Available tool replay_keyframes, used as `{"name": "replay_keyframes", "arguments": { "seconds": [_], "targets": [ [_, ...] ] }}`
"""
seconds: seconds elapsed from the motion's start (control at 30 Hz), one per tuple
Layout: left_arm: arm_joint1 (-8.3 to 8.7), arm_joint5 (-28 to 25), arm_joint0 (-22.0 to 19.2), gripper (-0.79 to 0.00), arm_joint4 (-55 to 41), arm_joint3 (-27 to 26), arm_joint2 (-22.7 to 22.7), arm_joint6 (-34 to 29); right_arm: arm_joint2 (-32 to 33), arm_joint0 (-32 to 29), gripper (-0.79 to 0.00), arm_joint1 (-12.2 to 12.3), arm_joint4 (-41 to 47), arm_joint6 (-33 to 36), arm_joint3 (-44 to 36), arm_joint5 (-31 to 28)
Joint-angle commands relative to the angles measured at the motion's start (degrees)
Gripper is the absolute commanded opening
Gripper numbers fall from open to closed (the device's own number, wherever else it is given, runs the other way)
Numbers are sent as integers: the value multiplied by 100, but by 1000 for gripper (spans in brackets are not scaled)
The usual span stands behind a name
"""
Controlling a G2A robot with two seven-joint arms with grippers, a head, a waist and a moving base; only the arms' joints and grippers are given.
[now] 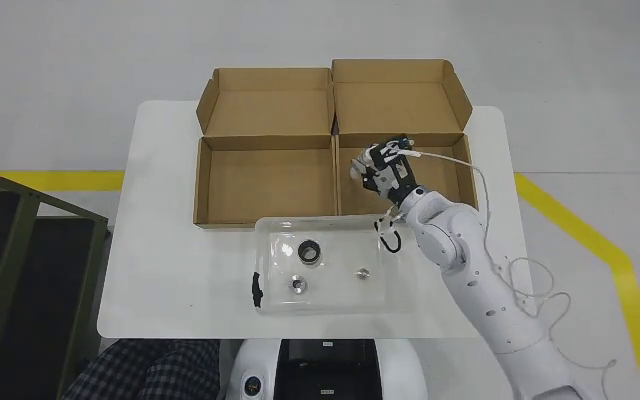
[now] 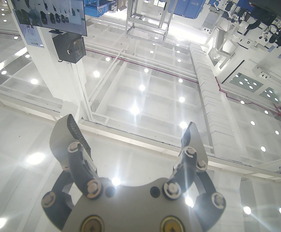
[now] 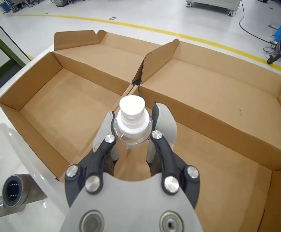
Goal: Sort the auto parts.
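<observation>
right hand (image 3: 134, 123) around white-capped clear part (image 3: 132, 107), over right cardboard box (image 3: 208, 175)

It was an industrial hall, a factory-style test floor — shown by the smooth grey floor (image 3: 136, 11) marked with a yellow line (image 3: 153, 30), the high white gridded ceiling (image 2: 160, 96) studded with round lamps (image 2: 134, 110), an aluminium frame (image 2: 146, 30) and stacked blue crates (image 2: 188, 8).

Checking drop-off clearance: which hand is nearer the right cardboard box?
Right. The right hand, shut on a white-capped bottle, is over that box; the left hand points up at the ceiling, away from the table.
</observation>
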Motion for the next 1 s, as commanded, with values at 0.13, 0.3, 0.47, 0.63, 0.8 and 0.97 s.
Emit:
{"name": "replay_keyframes", "arguments": {
  "seconds": [0.13, 0.3, 0.47, 0.63, 0.8, 0.97],
  "targets": [
    [0, 0, 0, 0, 0, 0, 0, 0, -122, 135, -785, -55, -17, 158, 217, 81],
    [0, 0, 0, 0, 0, 0, 0, 0, -169, 184, -785, -85, -50, 187, 326, 91],
    [0, 0, 0, 0, 0, 0, 0, 0, -218, 233, -668, -116, -90, 213, 455, 91],
    [0, 0, 0, 0, 0, 0, 0, 0, -254, 259, -289, -145, -87, 216, 527, 81],
    [0, 0, 0, 0, 0, 0, 0, 0, -248, 268, -135, -163, -85, 263, 482, 55],
    [0, 0, 0, 0, 0, 0, 0, 0, -170, 201, -80, -152, -177, 268, 256, 24]
  ]
}}
